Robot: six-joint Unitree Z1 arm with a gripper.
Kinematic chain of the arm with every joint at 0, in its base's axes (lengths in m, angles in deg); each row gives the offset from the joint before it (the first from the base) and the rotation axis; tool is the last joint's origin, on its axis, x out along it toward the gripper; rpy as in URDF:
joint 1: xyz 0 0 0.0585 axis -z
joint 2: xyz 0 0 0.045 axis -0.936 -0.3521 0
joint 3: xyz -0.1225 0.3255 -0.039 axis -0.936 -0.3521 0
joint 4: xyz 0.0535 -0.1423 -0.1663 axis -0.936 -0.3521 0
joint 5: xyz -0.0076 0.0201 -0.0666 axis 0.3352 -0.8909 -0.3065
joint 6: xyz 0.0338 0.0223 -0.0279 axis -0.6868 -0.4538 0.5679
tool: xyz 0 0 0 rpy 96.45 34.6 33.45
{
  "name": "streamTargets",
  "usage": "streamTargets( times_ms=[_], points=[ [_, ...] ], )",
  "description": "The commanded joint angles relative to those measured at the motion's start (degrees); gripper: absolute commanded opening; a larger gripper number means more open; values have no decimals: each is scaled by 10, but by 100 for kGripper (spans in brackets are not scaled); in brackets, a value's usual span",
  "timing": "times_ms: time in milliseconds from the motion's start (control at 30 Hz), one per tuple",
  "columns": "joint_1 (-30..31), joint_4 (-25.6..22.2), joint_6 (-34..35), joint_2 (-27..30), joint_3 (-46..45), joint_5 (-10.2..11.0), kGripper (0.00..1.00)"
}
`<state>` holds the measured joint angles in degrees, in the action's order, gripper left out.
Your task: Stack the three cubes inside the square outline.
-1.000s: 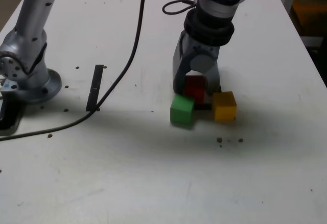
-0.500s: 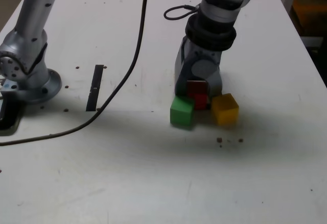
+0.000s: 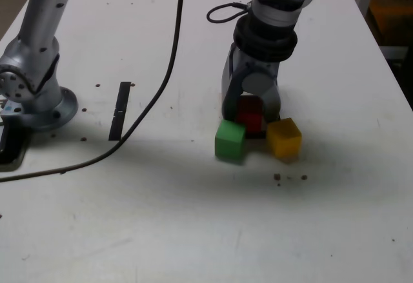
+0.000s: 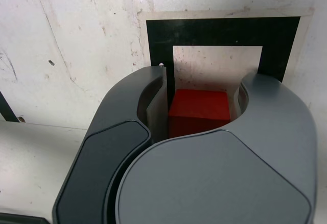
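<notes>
Risk: the green cube (image 3: 230, 140) and yellow cube (image 3: 284, 137) are crowding the near corners of the square outline (image 4: 222, 32); releasing askew could knock either. Count: three cubes, one outline, one gripper (image 3: 250, 112) loosely around the red cube (image 3: 249, 113) over the outline's white centre.

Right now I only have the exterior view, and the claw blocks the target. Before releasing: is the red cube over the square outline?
Observer: Yes. The wrist view shows the red cube over the white centre of the square outline.
Operator: Is the claw gripping it?
Observer: The claw has a finger on each side of the cube, with a gap at its right.
Operator: Is it square to the frame?
Observer: Its far edge runs roughly parallel to the frame's far bar.
</notes>
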<state>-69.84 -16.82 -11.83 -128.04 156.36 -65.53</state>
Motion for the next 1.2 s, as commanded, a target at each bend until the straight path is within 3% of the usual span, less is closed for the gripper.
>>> streamTargets(
  times_ms=[0,567,700,867,1167],
  points=[
    [-4,3,0,-4,-5,3,29],
    [-9,19,-1,-6,-8,23,32],
    [-10,18,-2,-6,-9,23,43],
    [-10,15,-3,-6,-9,21,65],
    [-10,12,-2,-5,-8,23,76]
  ],
)
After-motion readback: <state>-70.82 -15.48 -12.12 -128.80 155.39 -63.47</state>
